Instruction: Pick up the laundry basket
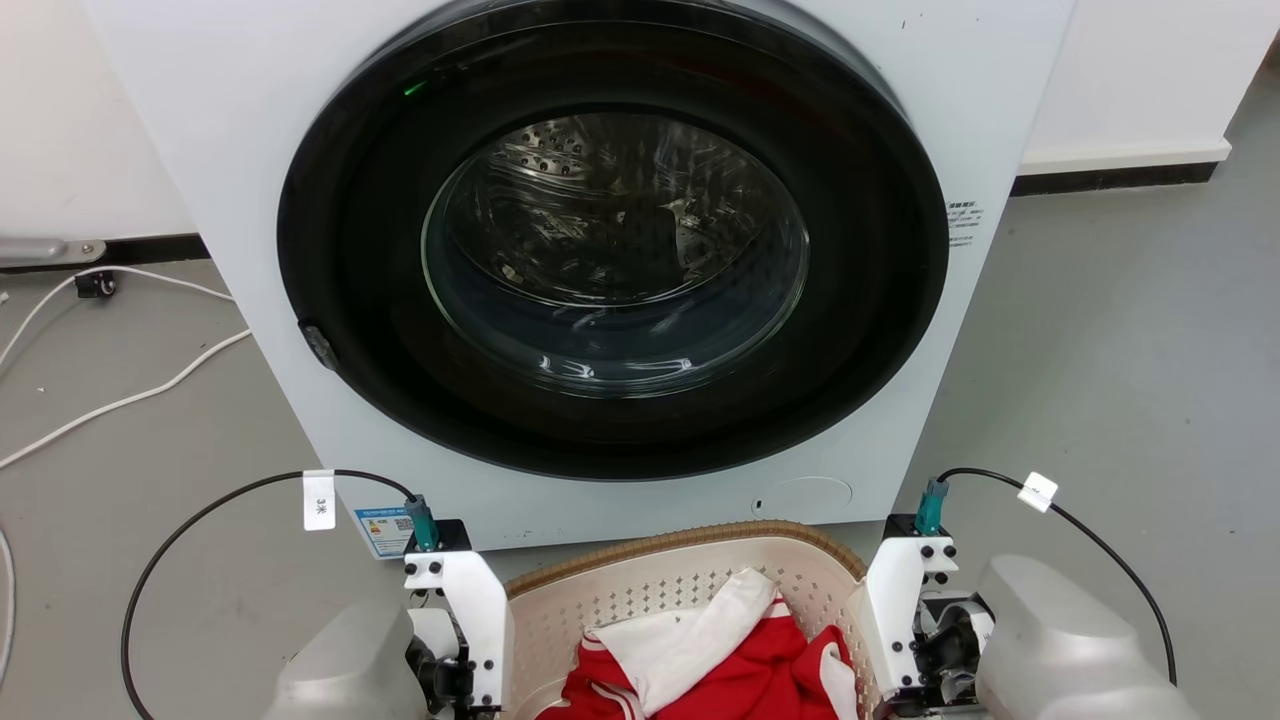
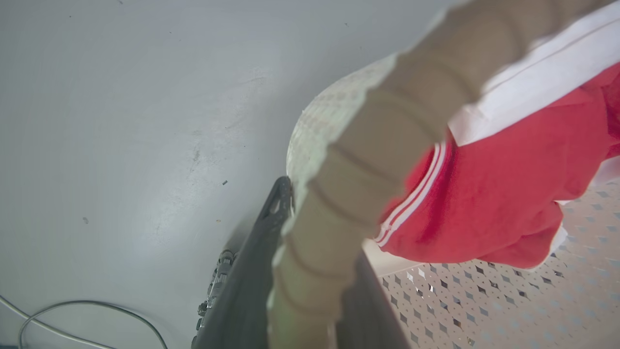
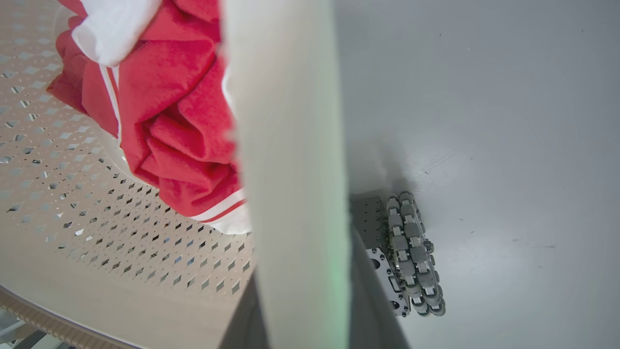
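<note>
The cream perforated laundry basket (image 1: pixel 640 590), with its brown braided rim, sits low in the head view in front of the washing machine. Red and white clothes (image 1: pixel 720 660) lie in it. My left gripper (image 1: pixel 470 640) is at its left rim and my right gripper (image 1: pixel 900 620) at its right rim, fingers pointing down. In the left wrist view the brown rim (image 2: pixel 368 145) runs between my left gripper's (image 2: pixel 310 276) dark fingers (image 2: pixel 252 281). In the right wrist view the cream basket edge (image 3: pixel 290 145) passes between my right gripper's (image 3: pixel 305 305) fingers (image 3: pixel 372 305).
The white washing machine (image 1: pixel 250 120) stands close ahead with its round dark door (image 1: pixel 610 240) closed. White cables (image 1: pixel 120 400) lie on the grey floor at the left. My base's roller wheel (image 3: pixel 411 252) rests on the floor beside the basket.
</note>
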Controlling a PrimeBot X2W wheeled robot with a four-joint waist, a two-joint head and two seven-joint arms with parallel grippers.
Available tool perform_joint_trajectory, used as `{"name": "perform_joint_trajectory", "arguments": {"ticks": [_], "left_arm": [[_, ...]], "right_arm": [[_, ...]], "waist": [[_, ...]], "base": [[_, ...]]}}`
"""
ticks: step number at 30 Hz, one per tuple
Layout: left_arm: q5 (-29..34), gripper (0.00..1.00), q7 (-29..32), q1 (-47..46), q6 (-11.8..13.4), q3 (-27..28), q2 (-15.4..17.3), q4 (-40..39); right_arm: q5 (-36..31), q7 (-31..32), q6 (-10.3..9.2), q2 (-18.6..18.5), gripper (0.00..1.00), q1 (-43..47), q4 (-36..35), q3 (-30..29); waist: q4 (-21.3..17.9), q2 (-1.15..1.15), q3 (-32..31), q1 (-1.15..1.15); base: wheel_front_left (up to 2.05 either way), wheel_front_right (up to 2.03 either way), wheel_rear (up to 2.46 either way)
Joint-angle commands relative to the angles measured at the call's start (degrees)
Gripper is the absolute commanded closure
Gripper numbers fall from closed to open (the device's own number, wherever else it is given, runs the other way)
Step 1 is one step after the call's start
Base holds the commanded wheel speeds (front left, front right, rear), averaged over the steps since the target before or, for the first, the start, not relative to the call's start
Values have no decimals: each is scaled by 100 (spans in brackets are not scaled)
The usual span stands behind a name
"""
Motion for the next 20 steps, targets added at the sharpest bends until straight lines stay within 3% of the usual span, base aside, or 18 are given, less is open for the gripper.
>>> {"name": "perform_joint_trajectory", "arguments": {"ticks": [1, 20], "left_arm": [[-12, 100, -7, 75, -61, -24, -95, -39], [-65, 100, -86, 151, -61, -132, -51, -32]], "right_arm": [[-7, -5, 16, 83, 100, 34, -50, -32], [-326, 99, 16, 97, 100, 190, -47, -347]], "waist": [[0, 0, -3, 0], [5, 0, -69, 0]], "base": [[0, 0, 0], [0, 0, 0]]}}
